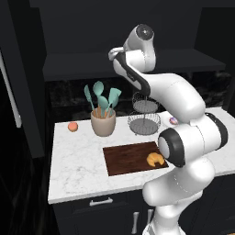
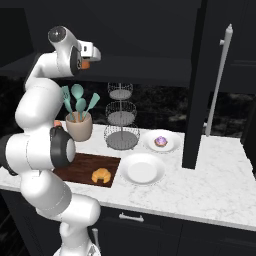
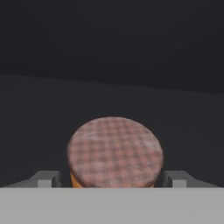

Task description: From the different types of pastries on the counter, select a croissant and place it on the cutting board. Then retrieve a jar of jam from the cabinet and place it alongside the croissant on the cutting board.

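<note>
Jam jar [image 3: 114, 153] (checked lid) sits between the tool [image 3: 114, 178] fingers [image 3: 46, 178].

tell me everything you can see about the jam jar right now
The jar of jam is a small orange cylinder capped by a round lid in faded pink-brown check. It stands upright on the dark cabinet shelf. The gripper has a finger at each side; whether they touch it cannot be told.

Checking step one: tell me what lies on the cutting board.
Only the croissant lies on the cutting board, near its right end. The arm covers the board's right edge in the left base view.
</note>
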You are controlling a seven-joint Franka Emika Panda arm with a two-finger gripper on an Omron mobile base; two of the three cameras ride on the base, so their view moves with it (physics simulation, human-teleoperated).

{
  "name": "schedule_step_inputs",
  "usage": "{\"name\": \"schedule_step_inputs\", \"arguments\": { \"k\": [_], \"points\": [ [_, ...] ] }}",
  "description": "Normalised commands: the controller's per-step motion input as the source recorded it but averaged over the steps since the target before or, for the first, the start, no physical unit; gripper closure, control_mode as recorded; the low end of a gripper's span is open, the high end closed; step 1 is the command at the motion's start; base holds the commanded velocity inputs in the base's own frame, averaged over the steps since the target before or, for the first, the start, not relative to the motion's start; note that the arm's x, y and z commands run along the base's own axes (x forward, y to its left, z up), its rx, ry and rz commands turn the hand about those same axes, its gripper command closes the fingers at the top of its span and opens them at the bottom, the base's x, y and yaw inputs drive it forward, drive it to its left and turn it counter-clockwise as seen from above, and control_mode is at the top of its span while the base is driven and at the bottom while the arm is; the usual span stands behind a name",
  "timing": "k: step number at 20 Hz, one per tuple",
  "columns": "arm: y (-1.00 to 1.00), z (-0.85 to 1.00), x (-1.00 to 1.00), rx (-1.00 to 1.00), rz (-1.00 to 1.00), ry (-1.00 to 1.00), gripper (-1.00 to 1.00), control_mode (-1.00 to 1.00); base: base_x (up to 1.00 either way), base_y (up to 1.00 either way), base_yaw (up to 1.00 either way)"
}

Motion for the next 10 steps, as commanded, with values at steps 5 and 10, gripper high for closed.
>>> {"name": "schedule_step_inputs", "arguments": {
  "k": [5,10],
  "points": [
    [0.00,-0.08,0.00,0.00,0.01,0.00,1.00,-1.00,0.00,0.00,0.00],
    [0.00,-0.05,0.00,0.00,0.02,0.00,1.00,-1.00,0.00,0.00,0.00]
  ]
}}
